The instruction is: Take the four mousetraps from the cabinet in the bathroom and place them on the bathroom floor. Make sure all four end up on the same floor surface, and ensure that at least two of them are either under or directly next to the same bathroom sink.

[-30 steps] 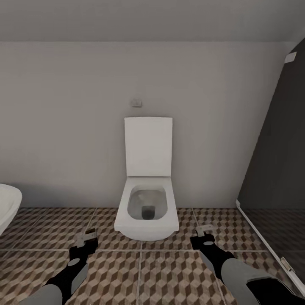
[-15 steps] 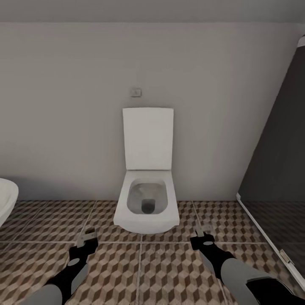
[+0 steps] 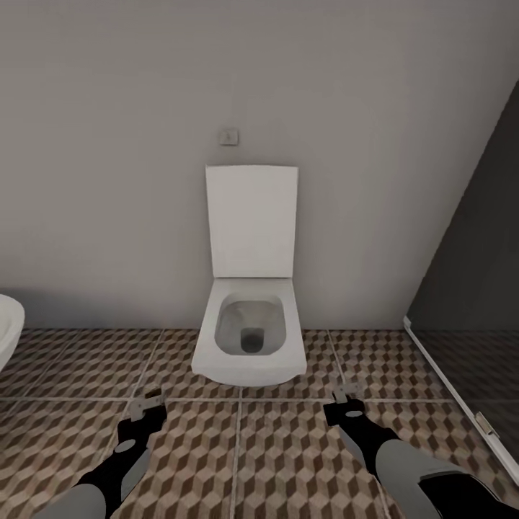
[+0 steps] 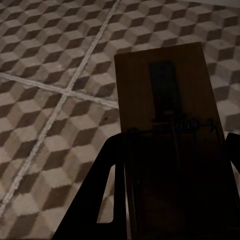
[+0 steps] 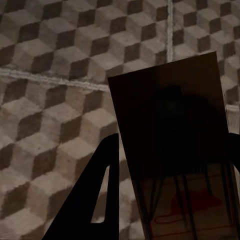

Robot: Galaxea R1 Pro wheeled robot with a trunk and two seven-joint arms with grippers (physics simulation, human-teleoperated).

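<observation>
Two mousetraps are in hand, one per arm. The left end effector (image 3: 148,405) is clamped on a mousetrap (image 4: 167,125) whose spring and bar face the wrist camera; the right end effector (image 3: 346,398) grips the other mousetrap (image 5: 175,150), with a faint red print near the fingers — too dim to read, possibly a logo. Both arms hang low over the bathroom floor (image 3: 238,461), just in front of the toilet (image 3: 250,339), one on either side of it. A white basin edge (image 3: 9,331) well to the toilet's left may be the sink. The step looks like carrying — best done by turning toward that basin, keeping the boards level, and lowering them flat onto the tiles beside it before releasing. No other writing is legible.
</observation>
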